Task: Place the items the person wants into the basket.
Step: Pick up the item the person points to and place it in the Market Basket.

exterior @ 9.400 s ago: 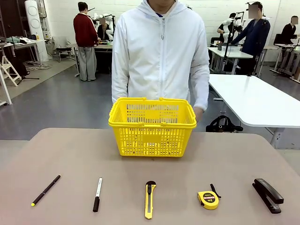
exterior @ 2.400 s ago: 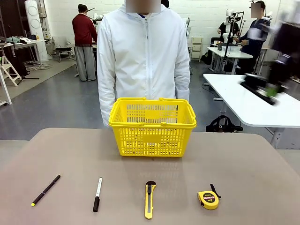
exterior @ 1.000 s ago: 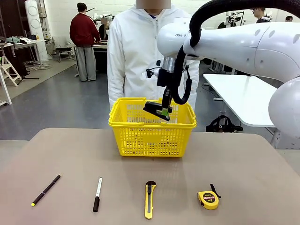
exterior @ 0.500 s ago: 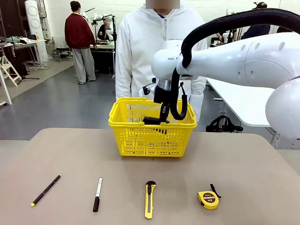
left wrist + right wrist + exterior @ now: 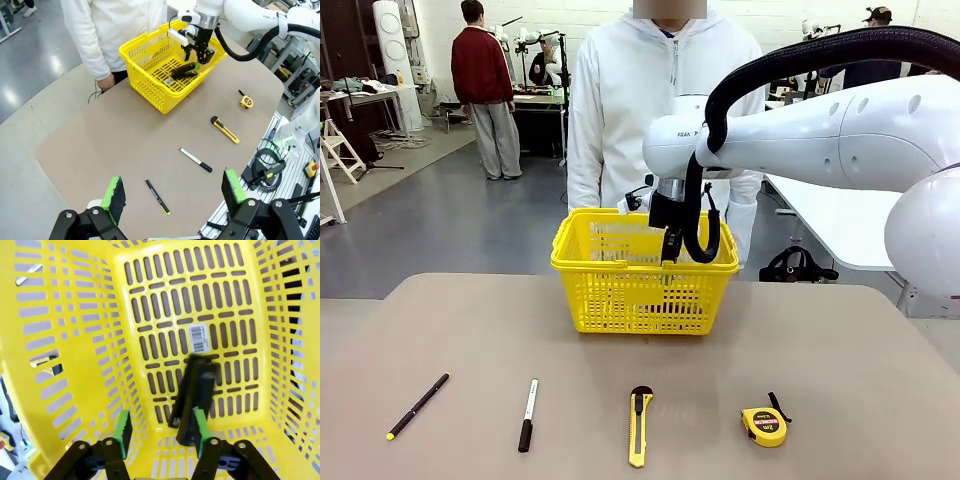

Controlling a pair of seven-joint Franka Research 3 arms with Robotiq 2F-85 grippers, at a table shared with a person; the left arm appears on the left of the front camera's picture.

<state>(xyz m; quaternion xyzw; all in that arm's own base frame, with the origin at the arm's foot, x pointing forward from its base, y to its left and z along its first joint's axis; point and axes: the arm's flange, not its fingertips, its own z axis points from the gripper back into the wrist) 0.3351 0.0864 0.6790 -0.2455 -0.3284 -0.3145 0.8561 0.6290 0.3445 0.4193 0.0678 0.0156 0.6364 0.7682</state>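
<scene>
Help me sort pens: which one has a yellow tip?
The thin black pen, leftmost in the front view; the other is a white marker, black-capped.

Front level, wrists overhead — basket [image 5: 620, 300] shared.

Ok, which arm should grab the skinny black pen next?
Left, probably. The pen lies on the left side of the table, roughly beneath the open left gripper. The right gripper is down inside the basket, farther from it.
</scene>
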